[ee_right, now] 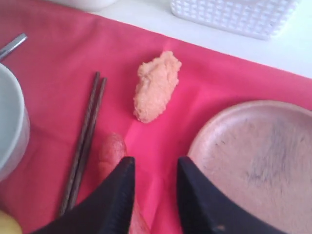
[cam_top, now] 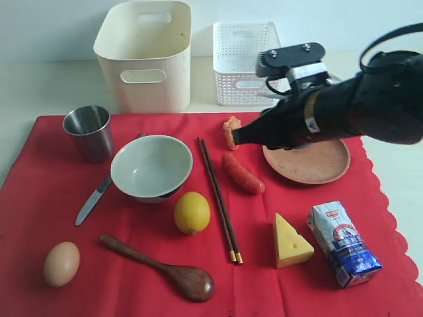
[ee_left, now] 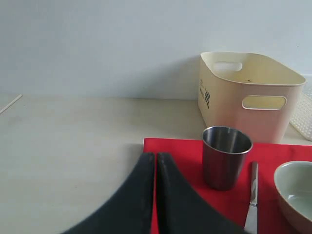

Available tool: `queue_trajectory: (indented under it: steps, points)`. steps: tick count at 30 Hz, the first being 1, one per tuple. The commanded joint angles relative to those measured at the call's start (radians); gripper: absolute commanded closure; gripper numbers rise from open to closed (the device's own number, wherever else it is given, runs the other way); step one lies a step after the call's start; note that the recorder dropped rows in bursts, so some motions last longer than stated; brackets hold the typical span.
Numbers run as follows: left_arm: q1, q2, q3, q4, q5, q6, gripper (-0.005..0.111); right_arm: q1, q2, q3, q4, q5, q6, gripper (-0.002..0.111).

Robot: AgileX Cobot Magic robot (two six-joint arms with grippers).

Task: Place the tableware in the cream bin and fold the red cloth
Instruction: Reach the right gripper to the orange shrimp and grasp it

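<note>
right tool (ee_right: 155,164) parted, angled down over red cloth (cam_top: 39,198)

No readable writing: only two patches of print, both too fine to make out.

The small blue-and-white drink carton (cam_top: 344,244), at the lower right of the exterior view, carries a red badge (cam_top: 334,212) above a round blue emblem (cam_top: 346,232) and rows of print, all too small to read. On the tall cream plastic bin (ee_left: 248,97), at the upper right of the left wrist view, a dark printed mark (ee_left: 204,92) sits on the end wall. It shows tiny lines beside a checkered patch, and these are unreadable too.
</note>
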Motion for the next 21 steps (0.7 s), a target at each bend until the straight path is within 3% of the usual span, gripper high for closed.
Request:
queue_trajectory:
  steps: [1,5,21]
  points:
    - [0.003,-0.007,-0.001,-0.006,0.0,0.0,0.103,0.034,0.088,-0.125,0.005,0.073,-0.001,0.055]
    - [0.003,-0.007,-0.001,-0.006,0.0,0.0,0.103,0.034,0.182,-0.229,0.003,0.163,-0.041,0.044]
    - [0.003,-0.007,-0.001,-0.006,0.0,0.0,0.103,0.028,0.453,-0.471,-0.006,0.227,-0.136,0.044]
